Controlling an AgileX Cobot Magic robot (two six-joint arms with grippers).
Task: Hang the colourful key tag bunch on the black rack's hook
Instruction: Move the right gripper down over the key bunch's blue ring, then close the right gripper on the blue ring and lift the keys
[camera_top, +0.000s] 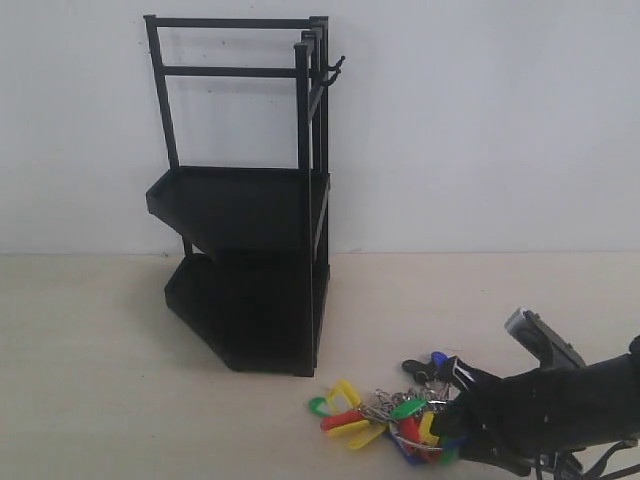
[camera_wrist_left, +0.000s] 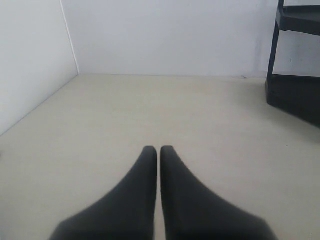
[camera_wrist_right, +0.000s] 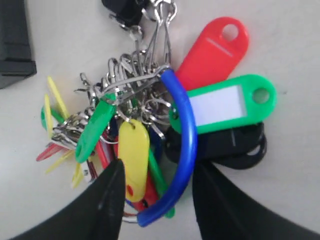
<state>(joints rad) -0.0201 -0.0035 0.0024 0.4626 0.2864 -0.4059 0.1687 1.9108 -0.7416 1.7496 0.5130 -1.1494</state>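
Now | right claw (camera_wrist_right: 157, 172) parted astride key tag bunch (camera_wrist_right: 186, 131) (green tag (camera_wrist_right: 222, 107) label blank) | left claw (camera_wrist_left: 158, 150) closed

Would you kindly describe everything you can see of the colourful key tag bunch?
The key tag bunch lies on the pale table, near the base of the black rack. Plastic tags in yellow, green, red, blue and black fan out from small metal clips on a large ring with a blue sleeve. The right gripper straddles that sleeve, fingers apart.
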